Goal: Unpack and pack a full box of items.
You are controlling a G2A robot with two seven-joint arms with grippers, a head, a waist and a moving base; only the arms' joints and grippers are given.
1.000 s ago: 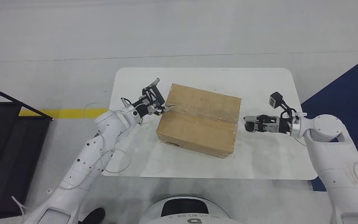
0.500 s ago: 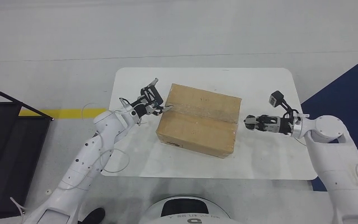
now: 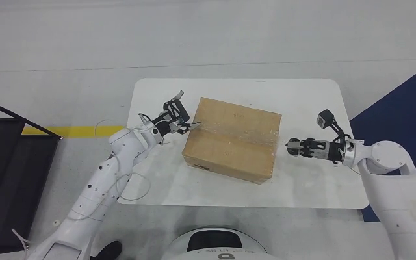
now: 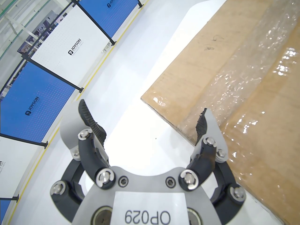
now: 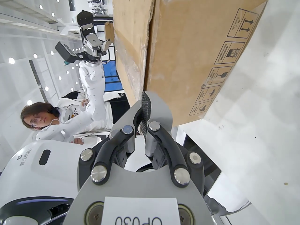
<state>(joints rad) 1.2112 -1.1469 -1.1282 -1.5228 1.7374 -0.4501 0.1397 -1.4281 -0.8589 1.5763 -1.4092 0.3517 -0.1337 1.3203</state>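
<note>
Box [image 3: 232,138]: brown cardboard, flaps down, lying slightly askew near the middle of the table [image 3: 312,97].
Tape [image 4: 257,71]: a clear strip running along the box's top seam and over its ends (crinkled and shiny in the left wrist view).
Box markings: black handling symbols printed on one side face [image 5: 218,71].
Left gripper [image 3: 187,123]: at the box's left end, level with the top edge. Its jaws are spread wide and hold nothing.
Left gripper, near finger [image 4: 206,127]: its tip is at the taped edge of the box end; contact cannot be told.
Right gripper [image 3: 290,145]: just beside the box's right end, pointing at it and apart from it. Its fingers are pressed together, seemingly pinching the loose end of the clear tape.
Right gripper, wrist view [image 5: 143,108]: fingertips lined up with the vertical seam of the box end [image 5: 150,47].
</note>
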